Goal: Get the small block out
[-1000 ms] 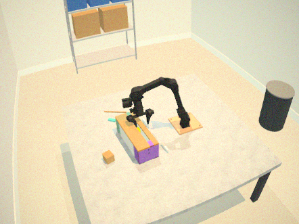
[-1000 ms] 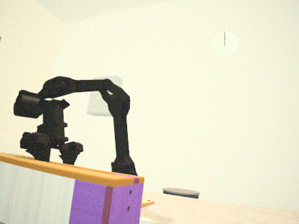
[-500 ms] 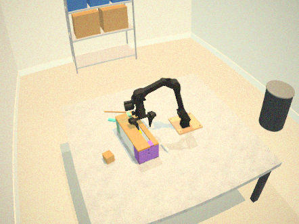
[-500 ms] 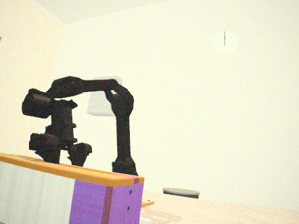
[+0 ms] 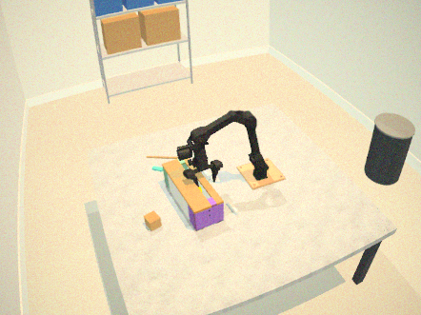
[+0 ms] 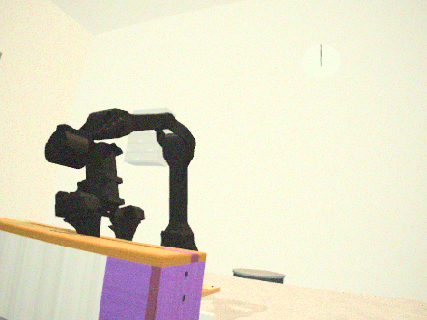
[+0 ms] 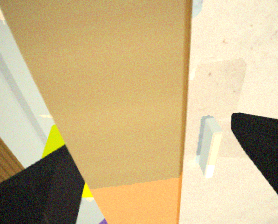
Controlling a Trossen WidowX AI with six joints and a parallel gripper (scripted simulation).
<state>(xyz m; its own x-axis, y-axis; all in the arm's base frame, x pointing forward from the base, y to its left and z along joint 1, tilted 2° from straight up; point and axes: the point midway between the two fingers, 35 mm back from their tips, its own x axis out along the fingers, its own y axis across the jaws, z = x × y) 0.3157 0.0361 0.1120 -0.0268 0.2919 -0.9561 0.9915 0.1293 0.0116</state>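
The box (image 5: 190,193) (image 6: 127,251) (image 7: 120,90) has an orange top with a long slot, a clear front, a purple near end and a green far end. The small yellow block (image 5: 200,188) (image 7: 53,142) shows through the slot, partly hidden by a finger. My gripper (image 5: 206,182) (image 6: 108,235) (image 7: 160,132) is open and empty, pointing down. One finger reaches into the slot beside the yellow block. The other is outside, beyond the box's rear edge, with the rear strip of the top between them. The fingertips are hidden behind the top in the exterior view.
An orange cube (image 5: 152,221) lies on the table (image 5: 286,245) in front of the box. A small white piece (image 5: 232,208) (image 7: 210,147) lies behind it. A teal piece (image 5: 157,168) and a thin stick (image 5: 160,157) lie near the green end. The arm's base plate (image 5: 245,173) is behind the box.
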